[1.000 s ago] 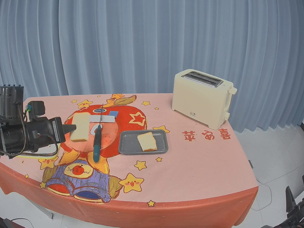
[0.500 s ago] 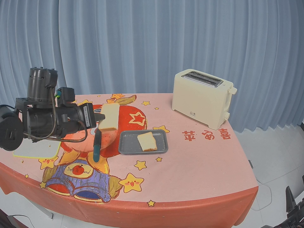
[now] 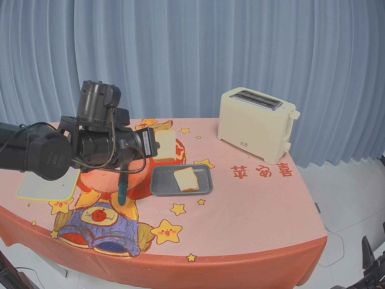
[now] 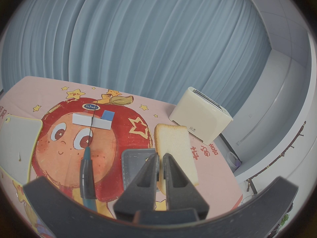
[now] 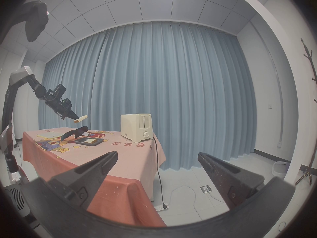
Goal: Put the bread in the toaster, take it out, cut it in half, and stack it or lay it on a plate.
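Cream-white half slice of bread [image 3: 165, 145] is clamped by its left edge in the left tool [image 3: 156, 145], whose fingers [image 4: 175, 179] press together on the crust. The slice is held nearly flat, raised clear of the bench [image 3: 248, 213], above the far left corner of the grey metal tray [image 3: 160, 181]; whether it hangs over the tray or just behind it cannot be told.

A second half slice [image 3: 186, 179] lies flat in the tray, right of its middle.

The cream plastic two-slot toaster [image 3: 256, 123] stands behind and to the right of the tray, well apart from it, both slots uncovered.

A teal-handled knife [image 3: 122, 185] lies just left of the tray, handle toward the robot. In the left wrist view its blade crosses a white block [image 4: 91, 121] beyond the tray's far left.

A white cutting board with a yellow rim [image 3: 44, 187] lies farther left of the tray, beyond the knife.

The right tool [image 5: 157, 155] hangs off the bench, well right of the tray, fingers wide apart and holding nothing.
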Available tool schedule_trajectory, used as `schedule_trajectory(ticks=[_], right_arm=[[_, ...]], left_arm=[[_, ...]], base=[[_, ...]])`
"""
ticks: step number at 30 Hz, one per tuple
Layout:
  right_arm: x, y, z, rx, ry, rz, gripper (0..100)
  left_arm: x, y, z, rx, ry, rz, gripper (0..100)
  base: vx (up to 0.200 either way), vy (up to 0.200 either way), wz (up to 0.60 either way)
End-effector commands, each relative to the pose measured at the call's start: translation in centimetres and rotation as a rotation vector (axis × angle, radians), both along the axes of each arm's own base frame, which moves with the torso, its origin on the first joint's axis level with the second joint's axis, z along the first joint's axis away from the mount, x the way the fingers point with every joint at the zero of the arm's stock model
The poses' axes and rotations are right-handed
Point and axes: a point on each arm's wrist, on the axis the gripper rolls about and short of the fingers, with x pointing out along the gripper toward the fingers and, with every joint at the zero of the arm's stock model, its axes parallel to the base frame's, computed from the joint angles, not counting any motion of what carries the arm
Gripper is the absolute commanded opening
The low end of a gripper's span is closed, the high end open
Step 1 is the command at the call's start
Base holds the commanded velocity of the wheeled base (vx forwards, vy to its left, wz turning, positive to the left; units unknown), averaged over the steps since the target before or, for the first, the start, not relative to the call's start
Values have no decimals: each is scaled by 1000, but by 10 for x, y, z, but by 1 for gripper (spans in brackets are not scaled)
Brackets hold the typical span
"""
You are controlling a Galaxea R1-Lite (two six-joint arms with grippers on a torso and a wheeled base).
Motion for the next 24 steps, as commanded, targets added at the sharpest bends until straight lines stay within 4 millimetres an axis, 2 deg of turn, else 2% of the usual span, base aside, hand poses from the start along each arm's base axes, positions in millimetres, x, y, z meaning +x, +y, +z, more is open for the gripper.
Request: schedule_trajectory(ticks=[1, 10, 24], right_arm=[[0, 0, -5, 0, 1, 1, 100], [0, 0, -5, 0, 1, 1, 100], [0, 0, -5, 0, 1, 1, 100]], left_arm=[[3, -9, -6, 7, 13, -16, 0], [4, -11, 0, 15, 35, -19, 0], [18, -19, -19, 59, 74, 11, 0]], base=[[0, 0, 0], [0, 0, 0], [0, 0, 0]])
